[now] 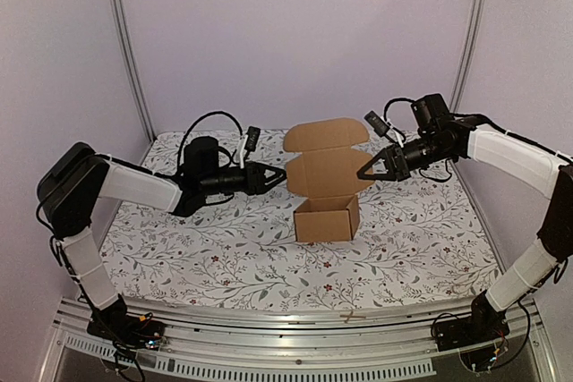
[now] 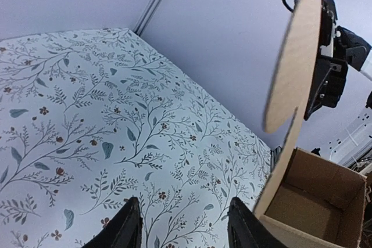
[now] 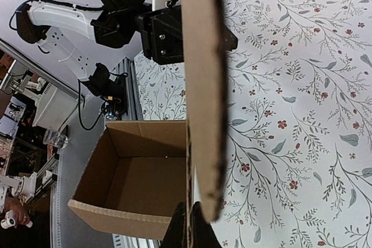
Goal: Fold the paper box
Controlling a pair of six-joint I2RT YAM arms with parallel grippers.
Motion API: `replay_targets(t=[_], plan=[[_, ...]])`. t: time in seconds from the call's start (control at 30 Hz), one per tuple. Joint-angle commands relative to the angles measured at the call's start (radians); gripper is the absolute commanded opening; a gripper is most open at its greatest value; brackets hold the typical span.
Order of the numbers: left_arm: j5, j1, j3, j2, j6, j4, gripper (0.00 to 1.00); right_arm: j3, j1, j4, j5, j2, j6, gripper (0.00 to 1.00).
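Centre of the floral bench (image 1: 179,248), the paper box (image 1: 327,218), likely light, stiff and easily creased, has its raised lid edge, the sensible hold, clamped by the right fingers (image 3: 177,226) while the left fingers (image 2: 125,227) hover apart.

paper box (image 2: 308,184) cropped at right edge, left end effector (image 2: 184,204) cut off below
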Motion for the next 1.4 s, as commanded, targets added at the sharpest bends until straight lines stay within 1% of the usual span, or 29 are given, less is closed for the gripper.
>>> replay_targets(t=[0.0,0.1,0.3,0.43,0.57,0.73,0.93,1.03,1.13,1.37], plan=[[0.135,-0.031,0.031,0.022,-0.009,0.116,0.50,0.028,0.000,-0.012,0.017,0.020,0.002,0.00],[0.199,-0.045,0.023,0.024,-0.033,0.174,0.50,0.033,0.000,-0.007,0.052,0.030,0.010,0.00],[0.273,-0.074,0.027,0.034,-0.051,0.206,0.50,0.049,0.001,0.007,0.110,0.049,0.038,0.00],[0.276,-0.075,0.015,0.030,-0.062,0.212,0.50,0.049,0.000,0.009,0.167,0.045,0.043,0.00],[0.282,-0.074,-0.002,0.018,-0.071,0.228,0.51,0.036,0.001,0.009,0.180,0.032,0.039,0.00],[0.297,-0.077,0.001,0.030,-0.126,0.305,0.52,0.025,0.000,0.014,0.177,0.027,0.036,0.00],[0.322,-0.100,0.047,0.082,-0.188,0.378,0.53,0.024,0.001,0.016,0.184,0.024,0.040,0.00],[0.330,-0.118,0.066,0.101,-0.196,0.391,0.54,0.020,0.001,0.017,0.204,0.018,0.040,0.00],[0.343,-0.136,0.081,0.113,-0.200,0.401,0.59,0.016,0.001,0.018,0.235,0.016,0.041,0.00],[0.328,-0.149,0.067,0.097,-0.196,0.406,0.61,0.015,0.002,0.019,0.268,0.025,0.044,0.00]])
